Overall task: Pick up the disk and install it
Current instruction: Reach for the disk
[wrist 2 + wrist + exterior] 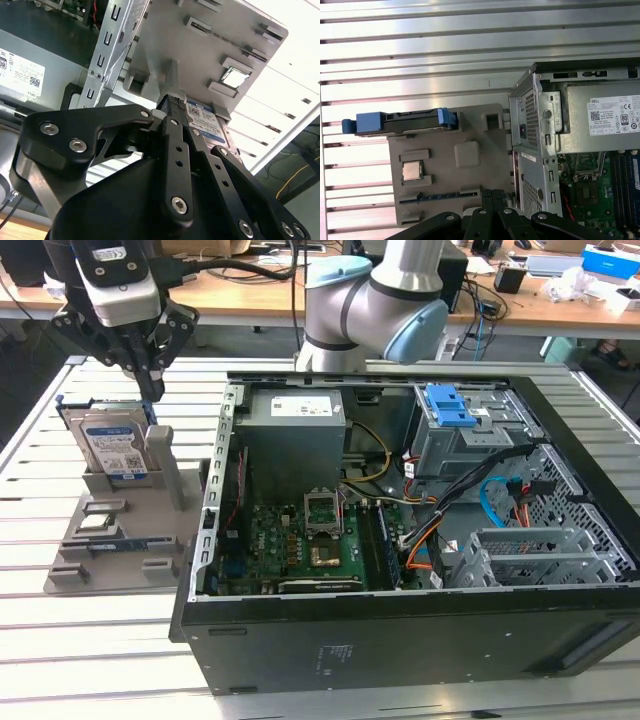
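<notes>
I have the gripper [146, 380] just above the top edge of one disk [115, 446]. The pincer is pinched. The disk stands upright in one gray holder [171, 476]. Case [400, 645] wall is close on the exterior view's right, with open table [30, 475] on the left.

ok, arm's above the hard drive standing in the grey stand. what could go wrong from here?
1. The silver-black metal hard drive with blue side rails stands on edge in the grey plastic holder; the gripper hangs over one end, so an off-centre grasp might cock it in the slot.
2. Black and orange cables cross the open black computer case; the drive could snag there.
</notes>
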You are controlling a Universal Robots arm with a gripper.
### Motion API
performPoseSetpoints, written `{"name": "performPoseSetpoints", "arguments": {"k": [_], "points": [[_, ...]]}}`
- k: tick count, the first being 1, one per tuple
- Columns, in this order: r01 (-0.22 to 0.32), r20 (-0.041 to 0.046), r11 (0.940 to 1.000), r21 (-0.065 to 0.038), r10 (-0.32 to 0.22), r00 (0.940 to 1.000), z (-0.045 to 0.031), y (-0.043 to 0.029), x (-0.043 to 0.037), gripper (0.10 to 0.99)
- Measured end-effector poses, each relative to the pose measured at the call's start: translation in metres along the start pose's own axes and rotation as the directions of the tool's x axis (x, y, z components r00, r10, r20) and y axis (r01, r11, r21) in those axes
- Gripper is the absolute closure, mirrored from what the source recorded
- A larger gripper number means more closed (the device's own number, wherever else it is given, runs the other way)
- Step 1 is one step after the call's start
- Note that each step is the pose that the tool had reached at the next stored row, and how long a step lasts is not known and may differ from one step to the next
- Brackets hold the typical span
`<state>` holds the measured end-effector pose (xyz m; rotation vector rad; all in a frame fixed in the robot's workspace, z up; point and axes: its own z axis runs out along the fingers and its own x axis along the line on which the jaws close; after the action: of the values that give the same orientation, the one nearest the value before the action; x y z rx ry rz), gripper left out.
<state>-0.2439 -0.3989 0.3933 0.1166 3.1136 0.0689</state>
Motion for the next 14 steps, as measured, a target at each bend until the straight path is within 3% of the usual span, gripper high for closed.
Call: {"name": "performPoseSetpoints", "arguments": {"k": [14], "points": [[0.0, 0.0, 1.0, 0.0, 0.0, 1.0, -0.0004, -0.001, 0.0139, 0.98]]}}
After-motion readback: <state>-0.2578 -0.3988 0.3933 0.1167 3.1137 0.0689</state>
